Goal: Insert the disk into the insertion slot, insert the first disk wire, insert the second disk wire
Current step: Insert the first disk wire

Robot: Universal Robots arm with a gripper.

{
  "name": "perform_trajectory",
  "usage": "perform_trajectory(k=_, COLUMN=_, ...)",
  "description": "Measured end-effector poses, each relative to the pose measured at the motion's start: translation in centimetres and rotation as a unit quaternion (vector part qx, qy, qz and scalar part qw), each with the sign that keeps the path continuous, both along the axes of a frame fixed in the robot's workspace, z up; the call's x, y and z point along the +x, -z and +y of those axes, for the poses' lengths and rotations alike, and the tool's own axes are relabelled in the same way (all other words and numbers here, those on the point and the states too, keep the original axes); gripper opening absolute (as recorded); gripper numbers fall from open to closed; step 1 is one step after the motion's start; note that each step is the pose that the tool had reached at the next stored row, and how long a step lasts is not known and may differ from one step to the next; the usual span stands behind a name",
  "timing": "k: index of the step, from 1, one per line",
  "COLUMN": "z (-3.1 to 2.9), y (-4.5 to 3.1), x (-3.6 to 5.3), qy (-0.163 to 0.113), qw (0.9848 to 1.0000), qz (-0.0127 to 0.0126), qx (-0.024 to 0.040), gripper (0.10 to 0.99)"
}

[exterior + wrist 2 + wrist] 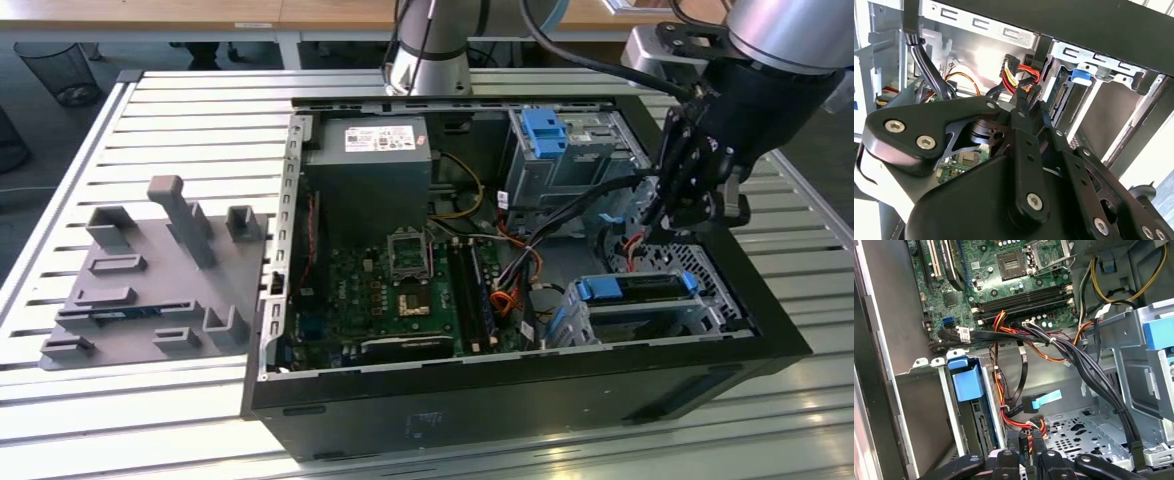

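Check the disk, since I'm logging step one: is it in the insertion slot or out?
In. The disk sits inside the insertion slot, its blue carrier framed by the cage's metal walls in the exterior view.

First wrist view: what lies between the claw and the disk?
In the first wrist view: the insertion slot's silver wall beside the disk, and the red wires at the claw.
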State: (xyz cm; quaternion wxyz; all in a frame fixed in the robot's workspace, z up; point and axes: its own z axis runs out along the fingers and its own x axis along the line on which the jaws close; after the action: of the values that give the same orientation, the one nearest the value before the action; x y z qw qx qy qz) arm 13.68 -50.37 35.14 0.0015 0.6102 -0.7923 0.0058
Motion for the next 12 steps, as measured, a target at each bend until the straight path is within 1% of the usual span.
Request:
perform_trajectory(k=6, z=0.01, y=0.20, x=0.10, qy=0.005, qw=0.9999, qz=0.0000, qx=-0.0129, gripper=0.247)
perform_trajectory(k=8, z=0.02, y=0.22, x=0.10, qy=0.005, qw=0.9999, qz=0.0000, qx=-0.0148, gripper=0.231)
perform_trajectory(k=9, z=0.02, y=0.22, x=0.11, qy=0.005, qw=0.9999, qz=0.0000, qx=-0.0153, gripper=0.169)
perform_trajectory(k=11, z=0.02, y=0.22, x=0.13, qy=0.003, qw=0.9999, qz=0.0000, qx=-0.0157, gripper=0.165)
perform_trajectory(k=12, z=0.02, y=0.23, x=0.13, qy=-0.003, qw=0.9999, qz=-0.0001, qx=-0.0158, gripper=0.165)
